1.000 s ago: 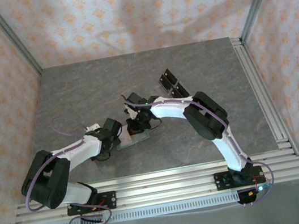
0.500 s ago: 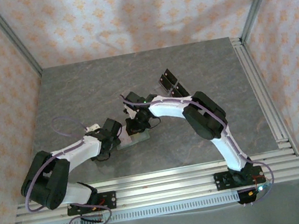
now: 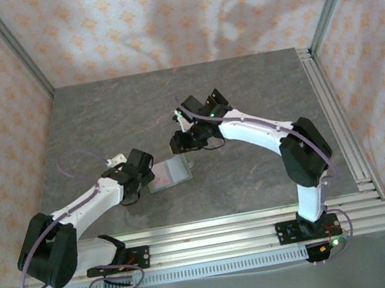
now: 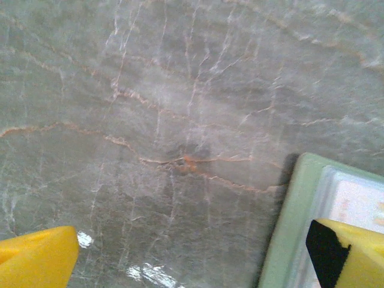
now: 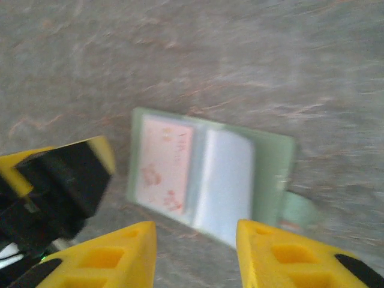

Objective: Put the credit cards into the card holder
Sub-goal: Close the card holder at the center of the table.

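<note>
The card holder (image 5: 210, 177) lies open and flat on the grey table (image 3: 256, 170). Its little snap tab (image 5: 298, 210) sticks out on one side. I see a pale card (image 5: 165, 163) tucked in one pocket. It has pink marks and a thin scribble, too blurry for me to read. My right gripper (image 5: 195, 240) hangs near the holder, its yellow fingers (image 5: 120, 252) apart with nothing between them. My left gripper (image 4: 189, 252) is spread wide too, with one finger over the holder's edge and the other over bare table.
</note>
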You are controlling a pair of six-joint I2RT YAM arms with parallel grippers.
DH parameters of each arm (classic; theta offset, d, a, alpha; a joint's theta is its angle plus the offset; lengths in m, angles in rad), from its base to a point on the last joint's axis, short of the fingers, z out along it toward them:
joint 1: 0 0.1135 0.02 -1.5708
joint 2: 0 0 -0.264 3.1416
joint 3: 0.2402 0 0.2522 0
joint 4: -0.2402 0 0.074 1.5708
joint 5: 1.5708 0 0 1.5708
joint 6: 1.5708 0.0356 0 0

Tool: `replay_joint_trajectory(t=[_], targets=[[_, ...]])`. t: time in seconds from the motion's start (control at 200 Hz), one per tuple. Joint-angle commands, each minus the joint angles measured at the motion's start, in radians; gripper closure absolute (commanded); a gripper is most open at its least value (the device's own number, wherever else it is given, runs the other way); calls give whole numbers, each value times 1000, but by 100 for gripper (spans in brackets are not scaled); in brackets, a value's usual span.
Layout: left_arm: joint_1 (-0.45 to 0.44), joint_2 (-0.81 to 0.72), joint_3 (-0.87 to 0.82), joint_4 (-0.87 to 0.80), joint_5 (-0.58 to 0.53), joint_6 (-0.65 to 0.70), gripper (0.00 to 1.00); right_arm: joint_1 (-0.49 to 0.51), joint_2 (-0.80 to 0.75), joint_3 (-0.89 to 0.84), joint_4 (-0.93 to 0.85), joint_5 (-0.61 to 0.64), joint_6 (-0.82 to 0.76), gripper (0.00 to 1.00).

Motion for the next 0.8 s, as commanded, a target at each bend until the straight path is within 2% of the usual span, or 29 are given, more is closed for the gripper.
replay_joint_trajectory(t=[0.0, 0.215, 0.425, 0.505, 0.706, 0.796], targets=[[13, -24, 38, -39, -31, 56, 0, -8, 8, -31, -88, 163, -49, 58], [79, -12, 56, 26, 81, 121, 0, -12, 94, -25, -85, 190, -70, 58], [83, 16, 67, 33, 97, 140, 0, -12, 123, -29, -71, 171, -73, 64], [84, 23, 66, 43, 106, 143, 0, -12, 120, -42, -68, 167, -74, 70], [84, 40, 49, 104, 149, 160, 0, -12, 117, -65, -60, 161, -73, 96], [84, 35, 19, 182, 203, 167, 0, -13, 115, -79, -52, 159, -71, 100]])
